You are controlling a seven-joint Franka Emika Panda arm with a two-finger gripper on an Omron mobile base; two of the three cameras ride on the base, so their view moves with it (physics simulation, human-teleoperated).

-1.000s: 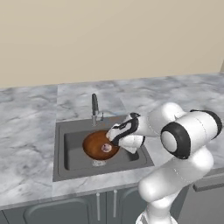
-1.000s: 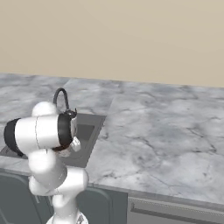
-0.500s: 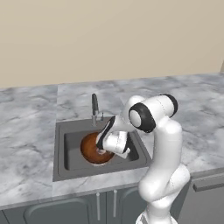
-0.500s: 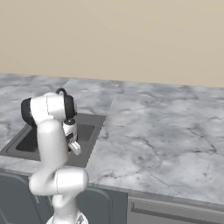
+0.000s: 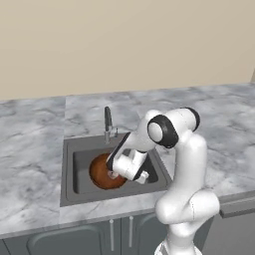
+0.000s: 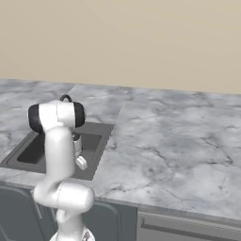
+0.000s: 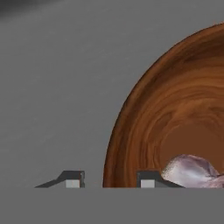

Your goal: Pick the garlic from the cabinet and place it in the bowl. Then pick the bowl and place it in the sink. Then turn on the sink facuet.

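Observation:
The reddish-brown wooden bowl (image 5: 101,173) rests on the floor of the dark grey sink (image 5: 80,164), and the pale purplish garlic (image 7: 191,171) lies inside it. My gripper (image 5: 114,175) reaches down into the basin at the bowl's right rim. In the hand view my gripper (image 7: 109,179) straddles that rim of the bowl (image 7: 175,113): one fingertip (image 7: 72,179) is outside over the sink floor, the other next to the garlic, and both stand a little off the wood, so it is open. The dark sink facuet (image 5: 107,123) stands upright behind the basin.
Grey-veined marble counter (image 5: 35,144) surrounds the sink (image 6: 28,151) and runs wide to the right (image 6: 179,141). The curved top of the facuet (image 6: 66,98) peeks over my arm's elbow joint. A beige wall backs the counter; dark cabinet fronts run below its front edge.
The jaws have gone from shut on the bowl's rim to parted, leaving the bowl resting in the sink. My arm's elbow has folded up and in toward the sink.

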